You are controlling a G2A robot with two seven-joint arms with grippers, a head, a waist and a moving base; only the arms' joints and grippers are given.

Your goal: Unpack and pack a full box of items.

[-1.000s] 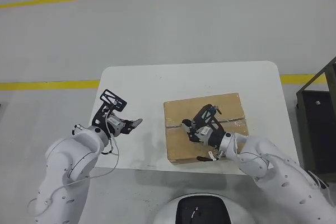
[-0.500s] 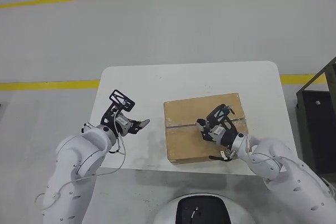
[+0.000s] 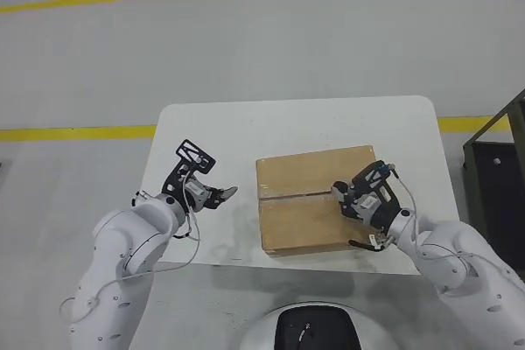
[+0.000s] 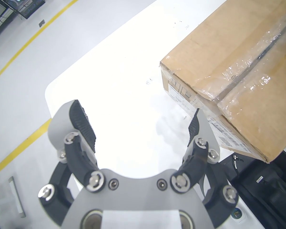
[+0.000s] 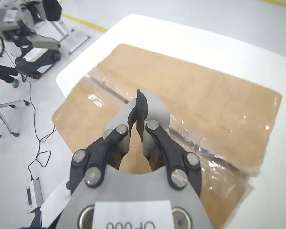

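Observation:
A closed brown cardboard box (image 3: 302,197) stands on the white table (image 3: 245,131), its flaps sealed by clear tape along the middle seam. My right gripper (image 3: 339,194) is shut with nothing in it and sits over the seam near the box's right end; in the right wrist view its closed tips (image 5: 139,100) point about level, out over the box (image 5: 193,84). My left gripper (image 3: 226,192) hangs open over bare table just left of the box. In the left wrist view the open gripper (image 4: 137,110) faces the box's labelled end (image 4: 231,67).
A dark metal rack (image 3: 507,166) stands on the floor right of the table. A yellow line (image 3: 70,133) runs across the floor. Off the table's left side, the right wrist view has another machine on a cart (image 5: 26,24) and trailing cables (image 5: 38,129).
My right gripper has slid along the seam from the box's middle toward its right end. My left gripper has come a little closer to the box.

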